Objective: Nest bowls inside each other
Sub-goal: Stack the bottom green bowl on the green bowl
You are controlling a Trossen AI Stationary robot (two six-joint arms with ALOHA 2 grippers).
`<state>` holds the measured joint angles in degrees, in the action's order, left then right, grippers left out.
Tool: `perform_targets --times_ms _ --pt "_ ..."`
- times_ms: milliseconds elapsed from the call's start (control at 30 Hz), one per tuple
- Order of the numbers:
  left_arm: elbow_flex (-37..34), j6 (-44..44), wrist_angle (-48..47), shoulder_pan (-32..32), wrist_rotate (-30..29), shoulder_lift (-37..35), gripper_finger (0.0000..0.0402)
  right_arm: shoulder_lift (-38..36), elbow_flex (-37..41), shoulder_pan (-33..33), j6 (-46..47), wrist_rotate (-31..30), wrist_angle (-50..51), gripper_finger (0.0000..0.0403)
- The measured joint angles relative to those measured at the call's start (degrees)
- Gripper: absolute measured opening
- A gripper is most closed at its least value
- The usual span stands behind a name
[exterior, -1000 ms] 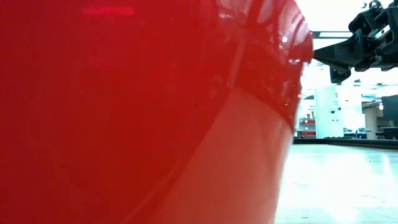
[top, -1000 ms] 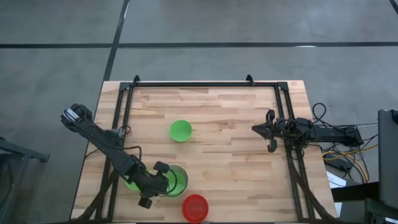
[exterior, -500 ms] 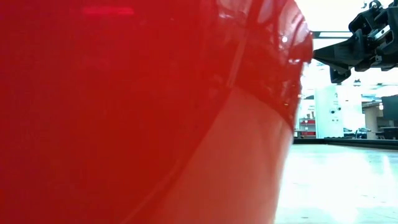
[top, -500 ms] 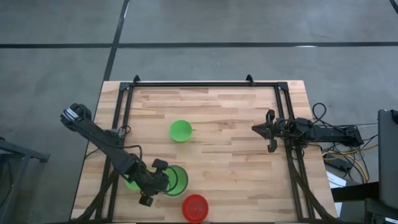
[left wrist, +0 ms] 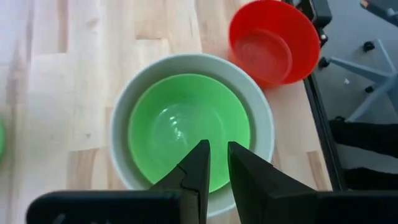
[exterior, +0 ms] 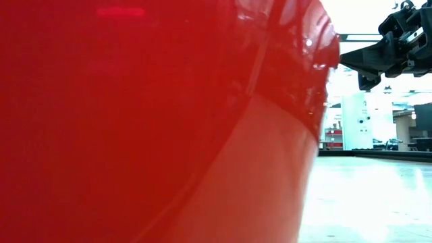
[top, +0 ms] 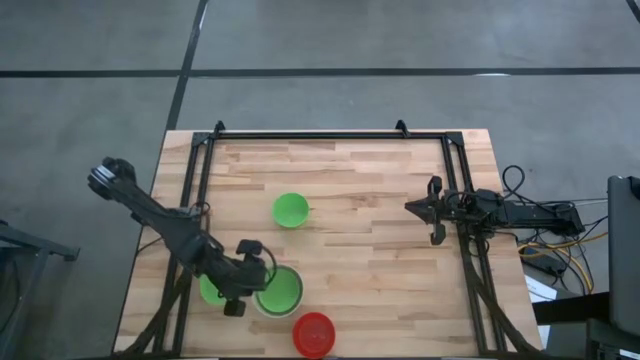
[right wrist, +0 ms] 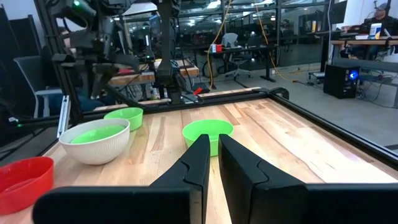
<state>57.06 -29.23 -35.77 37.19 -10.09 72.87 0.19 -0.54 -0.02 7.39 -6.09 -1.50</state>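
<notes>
A white bowl (left wrist: 264,124) stands on the table near its front edge with a green bowl (left wrist: 180,124) nested inside it; both also show in the high view (top: 278,291). My left gripper (left wrist: 217,152) hovers above their near-left rim, fingers narrowly open and holding nothing. A second green bowl (top: 210,291) sits just left of them, partly under the arm. A third green bowl (top: 291,210) stands mid-table. The red bowl (top: 314,333) rests at the front edge and fills the low view (exterior: 155,121). My right gripper (top: 410,207) waits at the right, shut.
A black frame rail (top: 330,134) runs along the table's far edge and down both sides. Cables (top: 560,250) lie off the right side. Bare wood (top: 380,290) stretches between the bowls and the right arm.
My left gripper has risen from the nested white and green bowls and drawn back a little toward the table's left and far side. More of the bowl pair now shows beside it. The bowls have stayed where they were.
</notes>
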Motion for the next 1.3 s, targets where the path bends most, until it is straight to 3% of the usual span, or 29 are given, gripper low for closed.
perform_targets --times_ms 500,1300 --pt "-0.1 -4.4 -6.5 -0.1 -5.7 -6.2 0.0120 0.0 0.0 0.0 0.0 0.0 0.0 0.0034" --pt "-0.2 -10.9 -15.3 -0.9 -13.5 -16.4 0.0122 0.0 0.0 0.0 0.0 0.0 0.0 0.0034"
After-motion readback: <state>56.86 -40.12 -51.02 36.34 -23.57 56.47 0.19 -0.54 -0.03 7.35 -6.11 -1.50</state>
